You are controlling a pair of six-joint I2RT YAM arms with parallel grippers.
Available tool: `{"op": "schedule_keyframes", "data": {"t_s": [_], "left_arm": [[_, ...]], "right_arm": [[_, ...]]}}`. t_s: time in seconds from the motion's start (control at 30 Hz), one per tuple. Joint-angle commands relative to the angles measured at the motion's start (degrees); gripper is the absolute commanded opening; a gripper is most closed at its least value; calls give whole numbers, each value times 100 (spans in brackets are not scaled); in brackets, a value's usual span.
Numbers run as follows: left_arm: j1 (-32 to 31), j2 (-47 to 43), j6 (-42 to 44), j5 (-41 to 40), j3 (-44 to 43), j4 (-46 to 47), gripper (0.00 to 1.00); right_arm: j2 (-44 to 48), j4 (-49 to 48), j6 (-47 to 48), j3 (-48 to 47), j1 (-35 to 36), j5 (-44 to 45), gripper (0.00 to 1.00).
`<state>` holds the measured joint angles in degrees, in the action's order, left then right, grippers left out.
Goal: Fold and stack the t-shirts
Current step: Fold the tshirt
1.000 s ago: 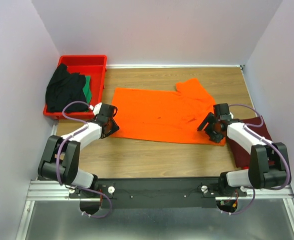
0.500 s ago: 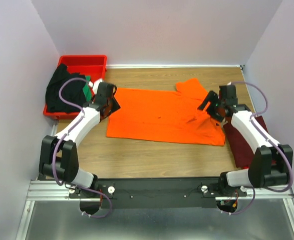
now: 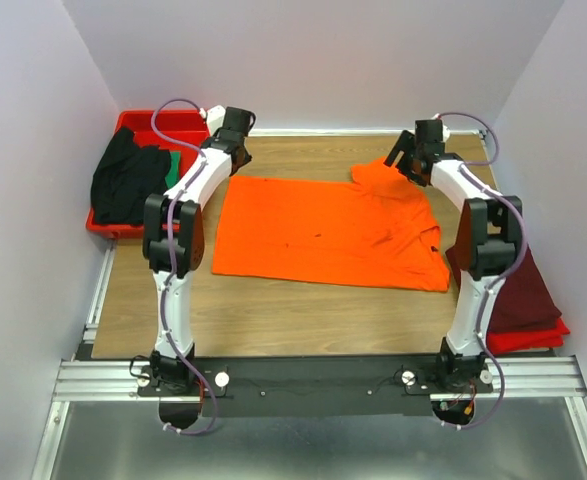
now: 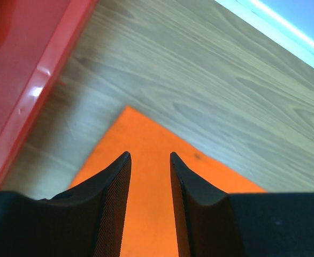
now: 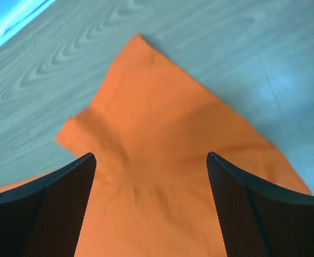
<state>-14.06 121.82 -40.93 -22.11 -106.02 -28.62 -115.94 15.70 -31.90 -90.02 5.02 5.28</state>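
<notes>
Having swung from the near corners of the orange t-shirt (image 3: 323, 225), spread on the desk (image 3: 303, 310), both now hover empty over its far corners, left jaws narrowly parted, right jaws wide, likely poised to start folding.

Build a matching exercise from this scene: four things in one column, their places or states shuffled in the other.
Column A
1. orange t-shirt
2. black t-shirt
3. maroon t-shirt
4. right gripper

Column B
a. in the red tray
b. open, above the orange t-shirt's sleeve
c. spread flat in the middle of the table
d. at the right edge, beside the right arm

Pairs: 1-c, 2-a, 3-d, 4-b
</notes>
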Motion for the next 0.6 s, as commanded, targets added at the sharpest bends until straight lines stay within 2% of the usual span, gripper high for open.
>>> {"op": "schedule_keyframes", "data": {"t_s": [0.0, 0.1, 0.23, 0.57], "left_arm": [[71, 613, 418, -820, -752, -670, 43], [88, 1149, 647, -1093, -1262, -811, 43], [115, 1397, 840, -1085, -1369, -794, 43], [123, 1757, 1043, -602, -1501, -539, 42]], "right_arm": [[-682, -208, 421, -718, -36, 123, 89], [-1008, -208, 605, -1052, -36, 263, 89], [-1176, -208, 755, -1193, -36, 342, 89], [-1414, -217, 922, -1281, -36, 263, 89]]}}
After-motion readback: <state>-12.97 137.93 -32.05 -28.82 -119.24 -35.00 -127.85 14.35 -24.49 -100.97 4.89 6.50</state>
